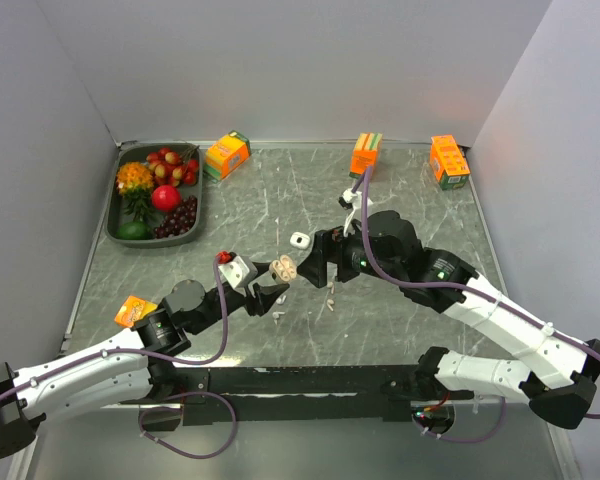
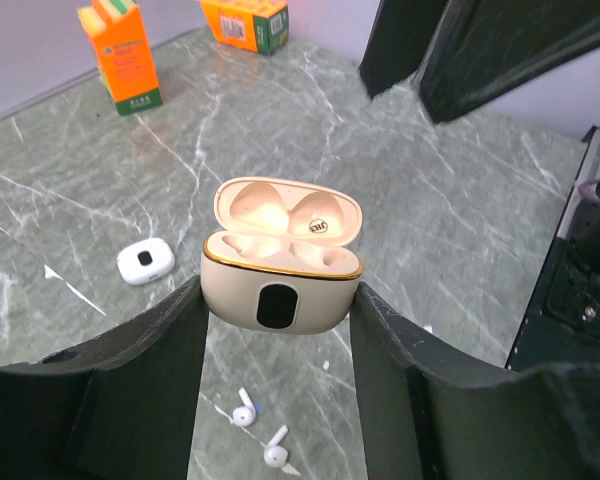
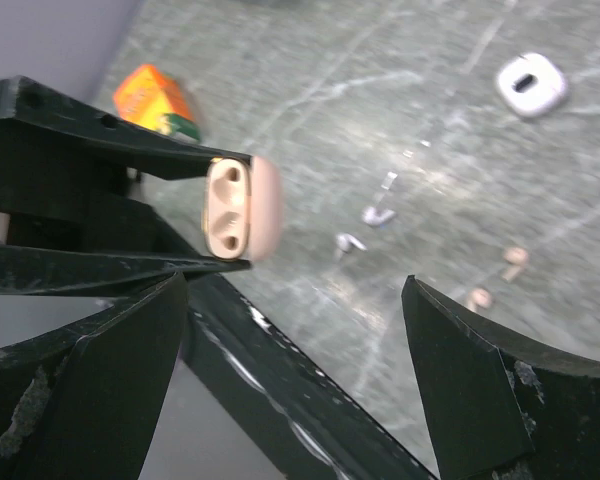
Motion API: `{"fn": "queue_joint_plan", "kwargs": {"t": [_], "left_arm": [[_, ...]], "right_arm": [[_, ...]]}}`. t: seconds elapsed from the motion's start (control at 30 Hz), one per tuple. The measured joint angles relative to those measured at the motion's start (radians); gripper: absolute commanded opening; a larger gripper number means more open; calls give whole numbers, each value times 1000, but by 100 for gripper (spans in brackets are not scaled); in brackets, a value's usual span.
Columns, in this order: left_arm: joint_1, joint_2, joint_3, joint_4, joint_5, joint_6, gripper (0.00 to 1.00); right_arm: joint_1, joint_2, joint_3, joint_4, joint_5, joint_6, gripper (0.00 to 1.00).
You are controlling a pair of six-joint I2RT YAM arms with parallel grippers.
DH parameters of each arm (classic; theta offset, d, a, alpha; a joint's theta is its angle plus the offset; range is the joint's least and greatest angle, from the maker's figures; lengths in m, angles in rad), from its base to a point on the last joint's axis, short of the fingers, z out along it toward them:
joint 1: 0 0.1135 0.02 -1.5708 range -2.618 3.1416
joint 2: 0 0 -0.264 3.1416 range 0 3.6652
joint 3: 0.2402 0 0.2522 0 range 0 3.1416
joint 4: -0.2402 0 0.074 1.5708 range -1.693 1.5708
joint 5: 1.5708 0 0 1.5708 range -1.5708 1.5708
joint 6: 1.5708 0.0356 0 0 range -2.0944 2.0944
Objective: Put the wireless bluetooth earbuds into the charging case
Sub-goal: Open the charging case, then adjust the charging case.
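Two white earbuds lie on the table just below the open charging case, which the left gripper clamps by its sides in mid-air. Right gripper faces it, fingers wide apart; small white case and orange cartons sit behind, fruit in the tray

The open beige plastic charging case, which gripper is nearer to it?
Left: the left gripper grips the beige charging case by its sides; the right gripper hangs open facing it, apart.

Four cartons, two cases, four earbuds
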Motion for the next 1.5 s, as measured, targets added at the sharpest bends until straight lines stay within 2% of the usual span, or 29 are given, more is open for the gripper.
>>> {"fn": "queue_joint_plan", "kwargs": {"t": [0.27, 0.67, 0.73, 1.13, 1.3, 1.37, 1.5], "left_arm": [[0, 21, 0, 46, -18, 0, 1], [-2, 17, 0, 62, -16, -1, 1], [-3, 12, 0, 61, -16, -2, 1], [-5, 2, 0, 63, -5, -10, 1], [-5, 3, 0, 64, -5, -18, 1], [-5, 4, 0, 65, -5, -18, 1], [-5, 7, 0, 63, -5, -18, 1]], "right_arm": [[0, 24, -75, 157, -64, 118, 94], [-3, 132, -73, 210, -53, 179, 61], [-6, 136, -73, 217, -53, 183, 58], [-33, 130, -84, 291, -91, 187, 23], [-44, 129, -93, 301, -120, 178, 22], [-48, 129, -93, 301, -129, 168, 29], [-51, 130, -93, 298, -154, 159, 32]]}}
